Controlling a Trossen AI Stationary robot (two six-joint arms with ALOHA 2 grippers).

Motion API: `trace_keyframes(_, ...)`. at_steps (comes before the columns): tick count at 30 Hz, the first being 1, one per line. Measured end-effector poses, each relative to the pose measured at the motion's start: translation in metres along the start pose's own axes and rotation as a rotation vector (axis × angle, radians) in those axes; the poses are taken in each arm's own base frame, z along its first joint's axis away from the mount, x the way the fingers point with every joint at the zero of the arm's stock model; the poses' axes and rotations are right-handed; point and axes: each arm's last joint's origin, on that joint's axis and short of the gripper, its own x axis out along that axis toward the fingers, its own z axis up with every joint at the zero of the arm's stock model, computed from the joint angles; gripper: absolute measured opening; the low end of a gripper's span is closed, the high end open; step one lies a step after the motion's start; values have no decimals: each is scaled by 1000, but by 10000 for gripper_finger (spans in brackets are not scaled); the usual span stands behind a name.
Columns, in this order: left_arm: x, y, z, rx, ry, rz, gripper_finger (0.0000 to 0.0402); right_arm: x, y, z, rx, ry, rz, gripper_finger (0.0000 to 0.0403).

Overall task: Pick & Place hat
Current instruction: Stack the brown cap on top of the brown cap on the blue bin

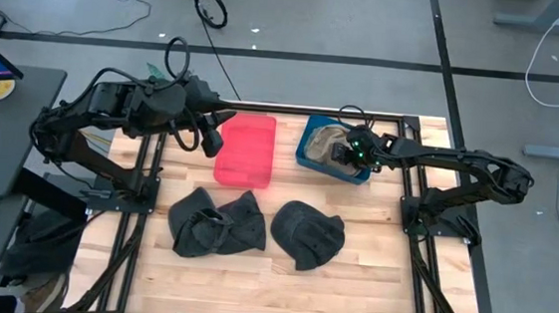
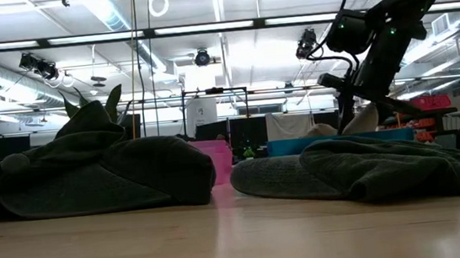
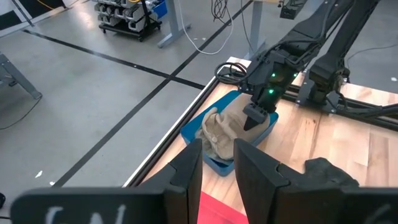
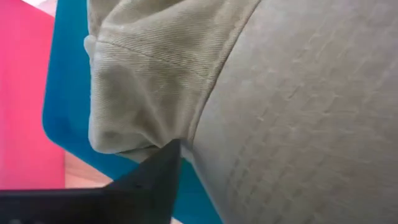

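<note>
A beige hat [image 1: 329,140] sits in a blue bin [image 1: 309,157] at the table's far right. My right gripper [image 1: 345,154] is down on the hat, opening on its cloth; in the left wrist view the right gripper [image 3: 254,118] stands over the beige hat [image 3: 217,130]. My left gripper [image 1: 213,139] hovers open at the left edge of a red bin [image 1: 245,149], touching nothing. Two heaps of dark hats [image 1: 216,222] [image 1: 306,234] lie flat on the near part of the table. My right gripper is letting go of the beige hat, a bunched fold of cloth [image 4: 149,134] beside its one visible finger [image 4: 155,180]. The hat hides the other finger. The fingers come from above, slanting down from the table's right. Part of the hat [image 2: 366,120] stands above the blue bin's rim [image 2: 299,145].
The red bin [image 3: 217,208] stands just left of the blue bin [image 3: 193,127]. The dark hats [image 2: 90,168] [image 2: 361,171] fill the near middle of the table. Bare wood lies along the near edge and around the right arm's base.
</note>
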Motion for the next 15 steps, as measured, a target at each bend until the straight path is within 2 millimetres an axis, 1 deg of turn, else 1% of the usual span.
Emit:
trace_keyframes(4, 0, 0, 0, 9, 0, 0, 96, 0, 1, -1, -1, 31, 22, 249)
trace_keyframes(7, 0, 0, 0, 25, 0, -1, 96, -2, 1, -2, -8, 55, 37, 275)
trace_keyframes(11, 0, 0, 0, 28, 0, -1, 96, -11, 2, -1, 19, 44, 65, 283)
trace_keyframes(15, 0, 0, 0, 34, 0, -1, 96, -22, 0, -1, 36, 17, 70, 272)
